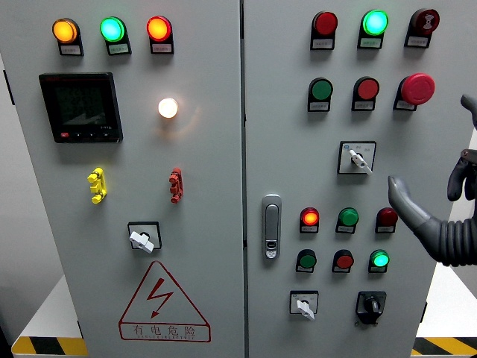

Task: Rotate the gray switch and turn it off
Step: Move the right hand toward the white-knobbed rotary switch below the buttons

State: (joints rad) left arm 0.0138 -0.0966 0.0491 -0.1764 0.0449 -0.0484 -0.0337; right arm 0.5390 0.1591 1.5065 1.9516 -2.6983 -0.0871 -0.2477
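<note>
The right robot hand (440,205) hangs released, holding nothing, beside the panel's right edge. The gray switch (358,158) sits up and left; it should pinch the lever squarely, then twist.

Dark grey right robot hand (447,201), smooth moulded plastic fingers (406,201), black ribbed rubber sleeve at the base of the thumb, glossy sheen on the fingers.

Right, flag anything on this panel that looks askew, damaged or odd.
Nothing looks damaged. The three gray switches sit with handles angled, which is normal for rotary selectors. The right hand is near the panel, touching nothing.
</note>
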